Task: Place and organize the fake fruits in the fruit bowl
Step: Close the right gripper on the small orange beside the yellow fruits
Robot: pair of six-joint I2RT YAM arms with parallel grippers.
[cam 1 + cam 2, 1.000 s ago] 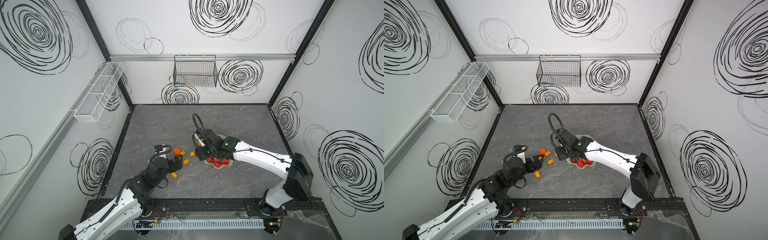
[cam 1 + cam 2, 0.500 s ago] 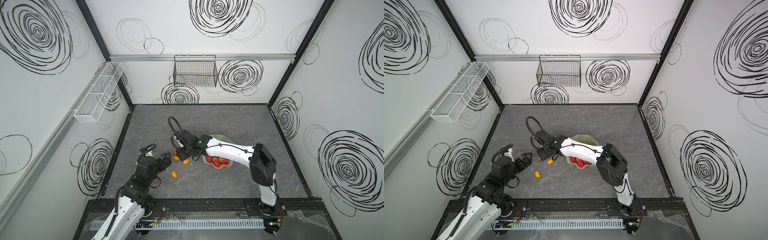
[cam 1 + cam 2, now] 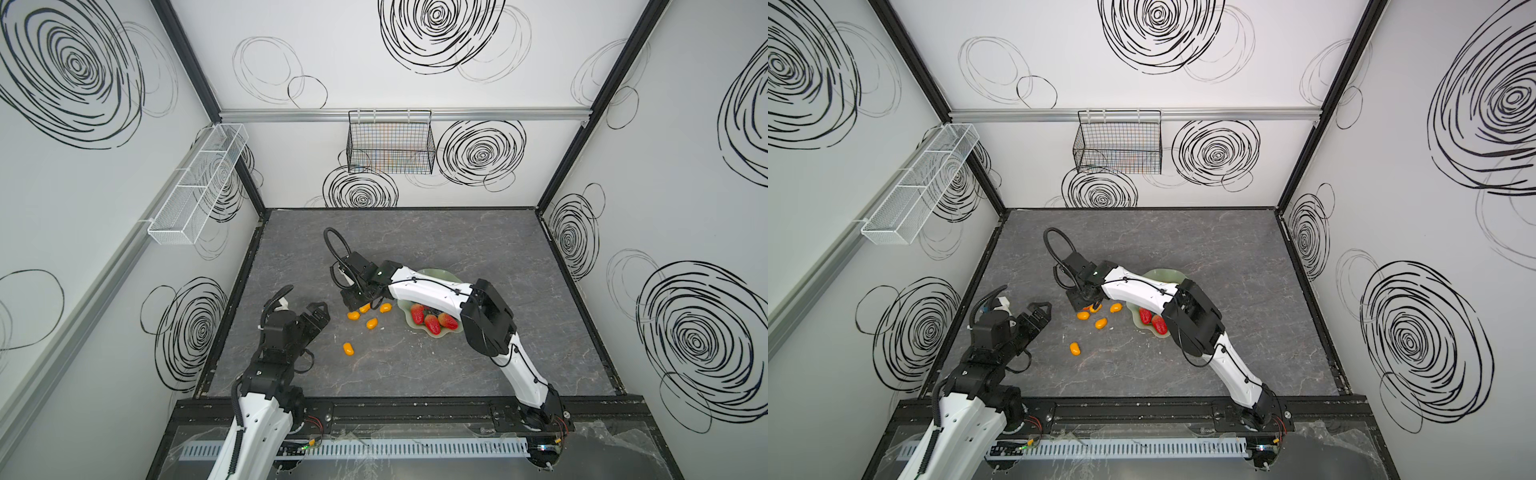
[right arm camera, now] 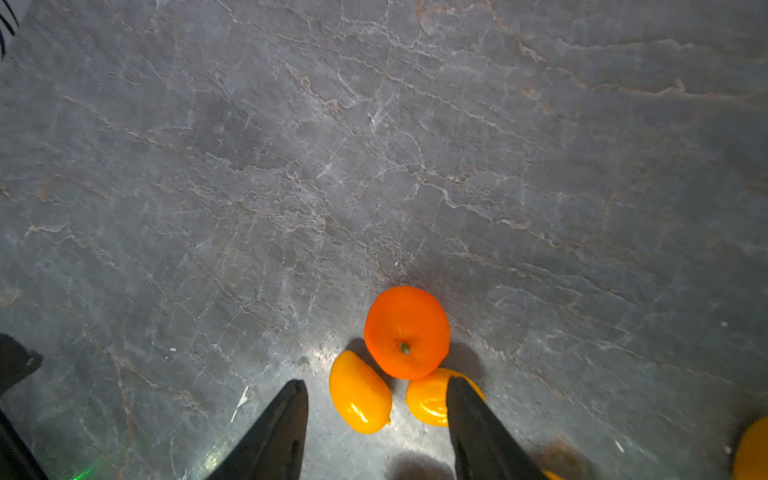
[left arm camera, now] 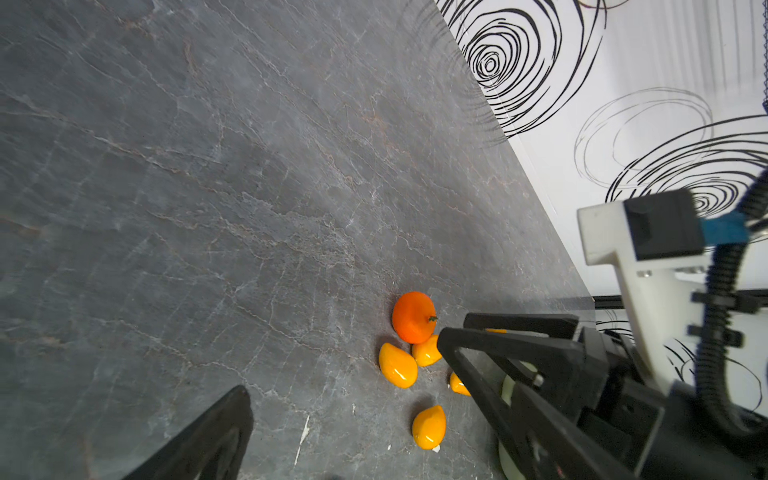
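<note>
**Q:** What has changed in the last second?

**A:** The right arm has swung off the bowl and across to the left. The left arm has drawn back toward the front left corner.

**Q:** What is there, biggest first?

**A:** A grey stone-look table (image 3: 415, 374) fills the floor of a white booth. The pale green bowl (image 3: 441, 275) with a wavy rim sits right of centre, partly under the right arm, with red strawberries (image 3: 432, 322) inside. To its left, loose on the table, lie an orange tangerine (image 4: 407, 332) and several small yellow-orange fruits.

**Q:** And the grippers?

**A:** The left gripper (image 3: 316, 319) is spread wide and empty, well back from the fruit. The right gripper (image 4: 375, 384) hangs low over the cluster, jaws partly apart and gripping nothing. One kumquat (image 4: 359, 392) lies in the gap. A second kumquat (image 4: 428, 399) is half hidden behind one finger. Both look to touch the tangerine. A lone kumquat (image 3: 348, 348) lies nearer the front.

**Q:** How will that fruit handle?

**A:** It is probably hollow plastic: light, hard, and glossy enough to squirt out. Pinching across its narrow waist looks best. The crowded neighbours may get nudged and roll.
</note>
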